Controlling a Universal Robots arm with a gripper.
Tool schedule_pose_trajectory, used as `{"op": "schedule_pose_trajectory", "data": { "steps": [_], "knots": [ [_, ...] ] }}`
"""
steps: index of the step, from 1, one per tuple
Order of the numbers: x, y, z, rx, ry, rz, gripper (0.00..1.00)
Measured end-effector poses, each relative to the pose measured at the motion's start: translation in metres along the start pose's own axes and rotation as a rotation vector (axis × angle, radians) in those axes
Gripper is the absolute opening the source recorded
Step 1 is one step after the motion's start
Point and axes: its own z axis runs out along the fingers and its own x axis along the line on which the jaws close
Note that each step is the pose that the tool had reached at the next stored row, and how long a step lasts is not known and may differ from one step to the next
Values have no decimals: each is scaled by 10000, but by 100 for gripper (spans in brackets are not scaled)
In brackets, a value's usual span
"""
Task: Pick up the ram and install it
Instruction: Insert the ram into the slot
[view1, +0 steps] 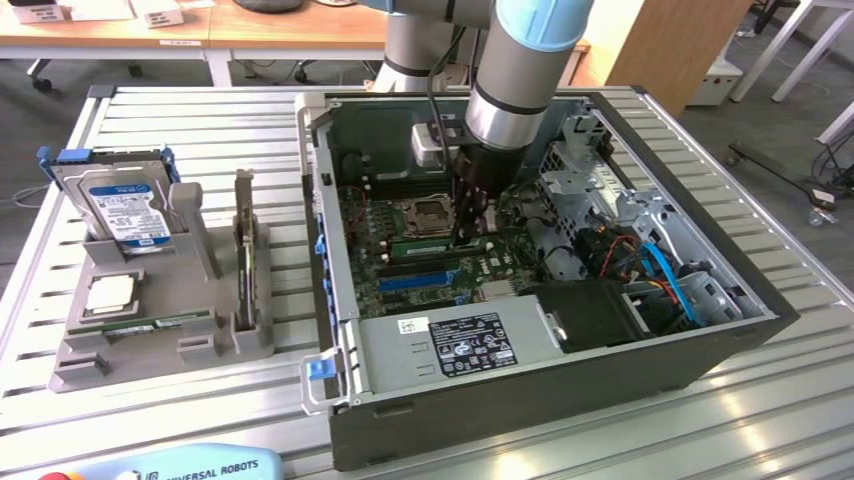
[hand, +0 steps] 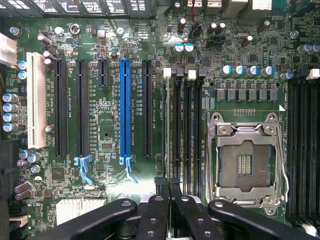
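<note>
Thin green ram stick (hand: 167, 125) edge-on in black memory slot, claw (hand: 167, 200) clenched on it; keep it vertical, press evenly.

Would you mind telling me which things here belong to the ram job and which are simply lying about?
Job in hand: ram, gripper shut at the memory slots, open computer case.
Lying about: hard drive, silver processor chip, upright expansion card, all in the grey holder.
</note>
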Motion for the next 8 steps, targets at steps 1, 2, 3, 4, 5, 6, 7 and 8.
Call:
{"op": "schedule_pose_trajectory", "data": {
  "steps": [1,2,3,4,5,6,7,8],
  "knots": [
    [0,0,0,0,0,0,12],
    [0,0,0,0,0,0,12],
    [0,0,0,0,1,0,12],
    [0,0,0,0,0,0,12],
    [0,0,0,1,0,0,12],
    [0,0,0,1,1,0,13],
    [0,0,0,1,0,0,13],
    [0,0,0,0,0,0,19]
  ]
}}
